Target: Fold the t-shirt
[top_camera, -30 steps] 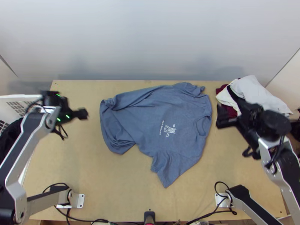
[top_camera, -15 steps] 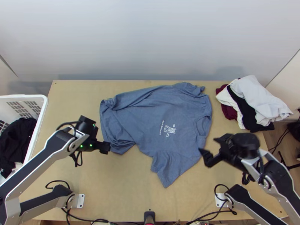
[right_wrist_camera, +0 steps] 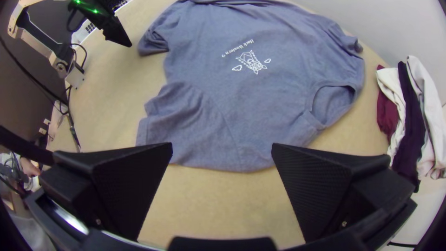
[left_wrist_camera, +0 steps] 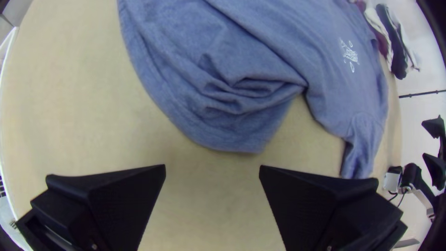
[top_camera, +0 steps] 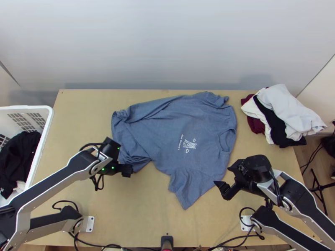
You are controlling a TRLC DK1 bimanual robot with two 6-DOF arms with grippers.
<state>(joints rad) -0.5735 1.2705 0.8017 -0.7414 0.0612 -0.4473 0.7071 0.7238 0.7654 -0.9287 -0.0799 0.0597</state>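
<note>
- Shirt (top_camera: 188,129) lies mid-frame on the table (top_camera: 83,217) in the top view, front print up, collar (top_camera: 227,140) to the right. Body mostly spread, hem end at left rucked and partly doubled over.
- Left gripper (left_wrist_camera: 212,169): fingers wide apart, nothing between them, just beside the hem corner (left_wrist_camera: 251,142).
- Right gripper (right_wrist_camera: 222,151): also wide, holding nothing, just off the near shoulder, right of the near sleeve (top_camera: 186,194) in the top view.
- Handling, my read: light, limp knit. Not fragile, not slippery. Won't push flat like a board; it'll ruck and drag, and creases will travel.
- Grip picks: left on the hem corner, right on the near sleeve or shoulder edge. Pinch right at the edge, low to the table, all layers if folding.
- Likely next: tension between both grips to pull the hem end straight, then fold.
- Risk: hem end is layered, so a shallow pinch could catch only the top ply and leave the rest bunched.
</note>
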